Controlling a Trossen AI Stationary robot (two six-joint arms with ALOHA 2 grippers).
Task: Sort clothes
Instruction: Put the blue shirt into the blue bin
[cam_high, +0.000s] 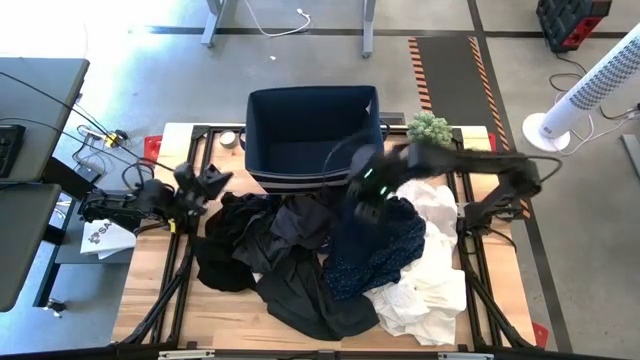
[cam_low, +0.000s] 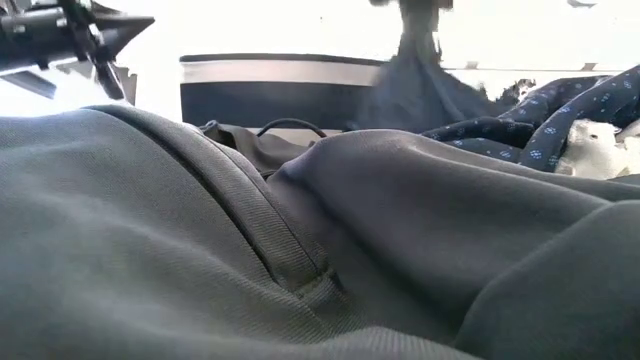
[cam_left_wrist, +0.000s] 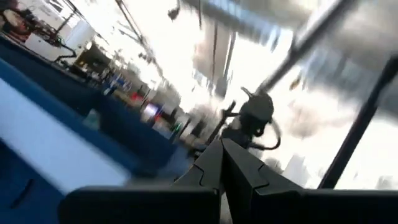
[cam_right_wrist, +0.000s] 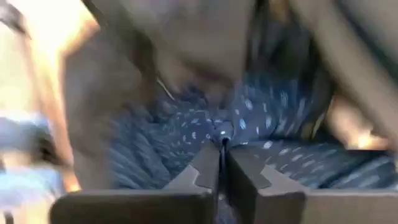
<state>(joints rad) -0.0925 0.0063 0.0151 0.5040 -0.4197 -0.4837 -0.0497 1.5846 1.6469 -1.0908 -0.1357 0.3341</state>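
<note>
Speckled navy garment (cam_high: 375, 250), one, pinched in the closed right hand (cam_high: 366, 205); left hand (cam_high: 215, 183) closed, empty.

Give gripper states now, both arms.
Left gripper: shut, empty, beside the pile.
Right gripper: shut on the dark navy speckled fabric garment.

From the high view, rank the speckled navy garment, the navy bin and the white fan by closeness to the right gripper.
1. Speckled navy garment, directly under the right gripper.
2. Navy bin, behind it, at the table's far edge.
3. White fan, off the table, far right.
</note>
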